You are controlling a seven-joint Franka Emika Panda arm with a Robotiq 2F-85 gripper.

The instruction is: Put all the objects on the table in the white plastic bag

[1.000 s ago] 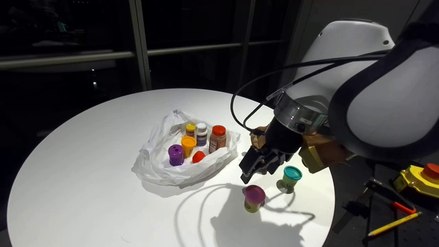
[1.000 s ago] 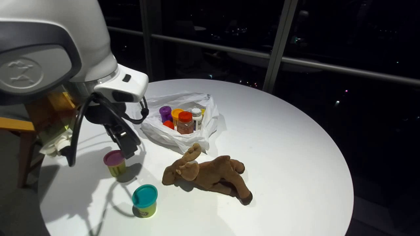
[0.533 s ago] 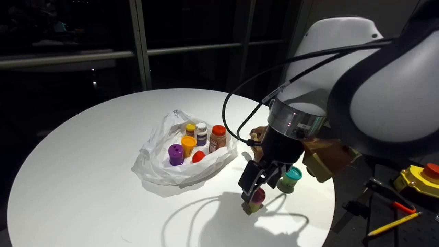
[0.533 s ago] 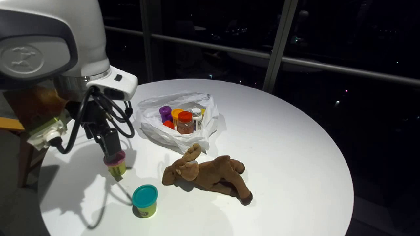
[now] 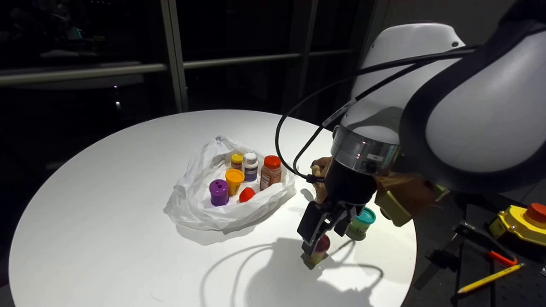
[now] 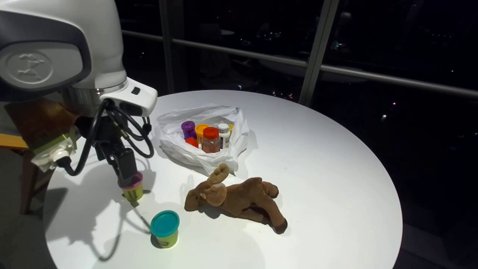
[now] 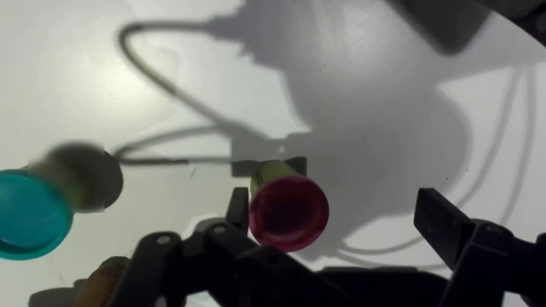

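At the pink-lidded tub: my gripper, spread wide, holding nothing; so placed, I judge, to grasp it.

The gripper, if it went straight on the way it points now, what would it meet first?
Probably the pink-lidded cup: in the wrist view it shows between the fingers of the open gripper, right by one. If both slip past it, the tabletop would come next; depth is hard to judge.

In an exterior view, the claw partly hides the pink-lidded cup
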